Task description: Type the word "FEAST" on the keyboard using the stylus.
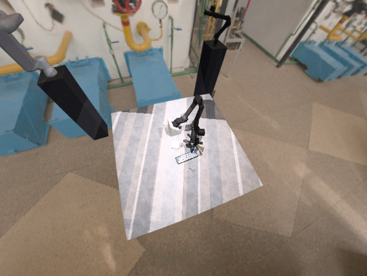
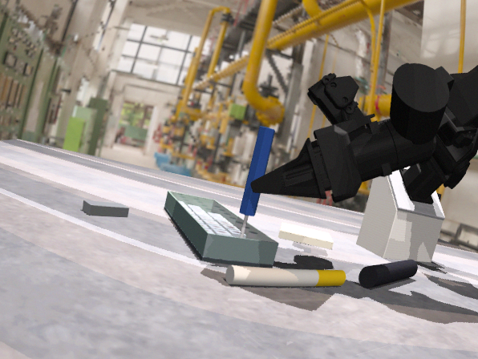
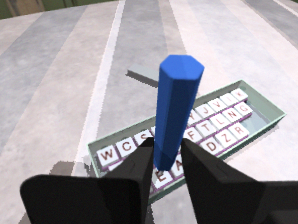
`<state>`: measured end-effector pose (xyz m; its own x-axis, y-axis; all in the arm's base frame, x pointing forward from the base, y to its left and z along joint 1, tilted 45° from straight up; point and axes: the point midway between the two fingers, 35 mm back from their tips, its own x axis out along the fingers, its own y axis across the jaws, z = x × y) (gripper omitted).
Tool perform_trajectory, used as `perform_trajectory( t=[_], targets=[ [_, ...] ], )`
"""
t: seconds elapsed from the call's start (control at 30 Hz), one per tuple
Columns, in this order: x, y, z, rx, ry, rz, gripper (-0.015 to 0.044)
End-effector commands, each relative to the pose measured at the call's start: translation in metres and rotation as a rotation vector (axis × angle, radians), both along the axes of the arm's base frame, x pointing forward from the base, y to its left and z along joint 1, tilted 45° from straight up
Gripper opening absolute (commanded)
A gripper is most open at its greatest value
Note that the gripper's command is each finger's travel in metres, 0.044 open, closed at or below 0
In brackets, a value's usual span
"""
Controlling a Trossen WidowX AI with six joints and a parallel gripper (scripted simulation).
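The gripper (image 2: 255, 187) (image 3: 167, 146) is shut on the blue stylus (image 2: 259, 164) (image 3: 177, 107) (image 1: 193, 150). The stylus stands nearly upright, slightly tilted, with its thin metal tip down. The green-grey keyboard (image 2: 240, 252) (image 3: 265, 111) (image 1: 186, 158) lies below it. In the exterior view the tip reaches down to the keys near the keyboard's near end. In the wrist view the lower end of the handle is just above the E key (image 3: 161, 177), beside the A key; the tip itself is hidden there, and so is any contact. The fingers and stylus hide several keys.
A cream marker with a yellow end (image 2: 273, 276) lies beside the keyboard's near end, with a dark cylinder (image 2: 388, 273) to its right. A cream block (image 2: 305, 235) (image 1: 175, 144) and a white slanted box (image 2: 409, 236) stand behind. A small grey block (image 2: 106, 209) (image 3: 142, 74) lies beyond the keyboard.
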<state>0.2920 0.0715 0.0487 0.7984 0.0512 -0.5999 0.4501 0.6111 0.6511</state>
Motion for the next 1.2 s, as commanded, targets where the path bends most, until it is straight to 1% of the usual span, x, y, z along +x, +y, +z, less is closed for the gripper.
perform_trajectory(
  t=[0.0, 0.3, 0.5, 0.6, 0.67, 0.7, 0.93, 1.17],
  targets=[
    [0.000, -0.003, 0.003, 0.001, 0.000, -0.001, 0.0081],
    [-0.001, -0.024, 0.025, 0.000, -0.001, -0.001, 0.0081],
    [-0.002, -0.025, 0.024, 0.000, 0.002, -0.003, 0.0084],
    [-0.002, -0.025, 0.024, 0.000, 0.002, -0.003, 0.0064],
    [-0.002, -0.026, 0.023, 0.000, 0.002, -0.003, 0.0012],
    [-0.002, -0.028, 0.022, 0.000, 0.002, -0.003, 0.0000],
    [-0.002, -0.042, 0.015, -0.002, -0.003, -0.001, 0.0000],
    [-0.001, -0.035, 0.007, -0.002, -0.002, -0.001, 0.0000]
  ],
)
